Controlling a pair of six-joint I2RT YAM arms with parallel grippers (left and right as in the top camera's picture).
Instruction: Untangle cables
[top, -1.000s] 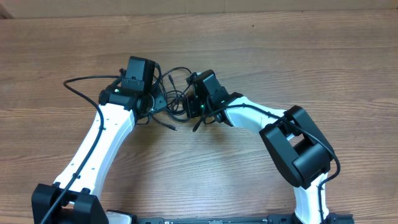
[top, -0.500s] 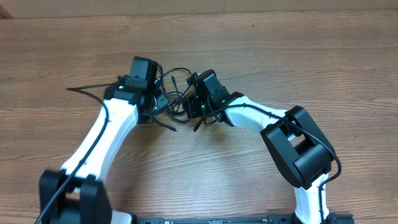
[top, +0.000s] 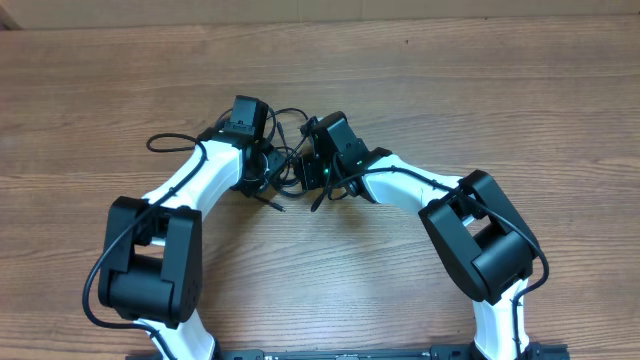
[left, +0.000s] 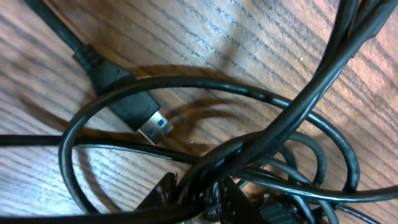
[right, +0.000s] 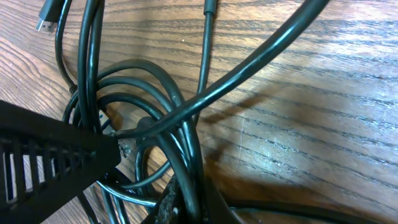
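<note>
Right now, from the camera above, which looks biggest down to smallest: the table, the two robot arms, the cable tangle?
1. Table, biggest.
2. Left arm and right arm: they look about the same, so I won't rank them.
3. Cable tangle, smallest.

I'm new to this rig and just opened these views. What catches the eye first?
The knot of thin black cables in the middle of the wooden table, with the left fingers and right fingers on it from either side, each seemingly pinching strands. In the left wrist view, a USB plug lies on the wood, a loop crossing over it.
</note>
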